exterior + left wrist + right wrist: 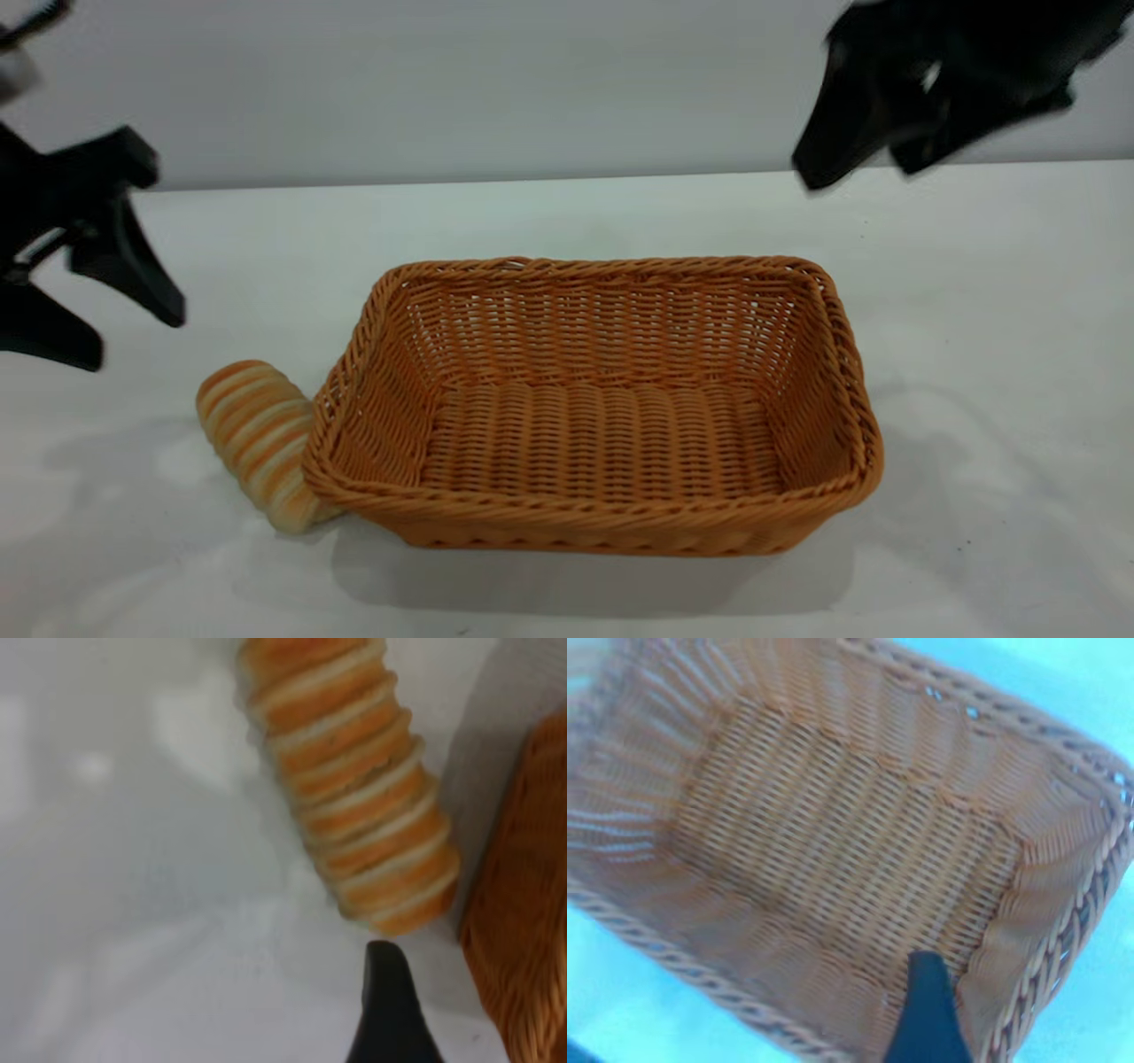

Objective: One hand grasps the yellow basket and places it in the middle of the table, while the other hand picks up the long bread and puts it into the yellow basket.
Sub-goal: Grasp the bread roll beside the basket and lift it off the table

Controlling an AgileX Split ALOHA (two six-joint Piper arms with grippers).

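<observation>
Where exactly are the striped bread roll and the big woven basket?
Small striped orange-and-cream bread roll (257, 441): exterior view, middle of its ribbed top.
Large orange-tan wicker basket (576, 521): exterior view, near braided rim.

Yellow basket (611, 523) stands on the table (974, 354); long bread (259, 439) lies on the table at the basket's left end, touching its rim; basket interior holds nothing.

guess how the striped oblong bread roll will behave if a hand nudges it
The striped oblong bread roll looks rounded, so it may roll sideways. It lies against the orange wicker basket, which probably blocks it there. Its ribs likely help grip.
</observation>
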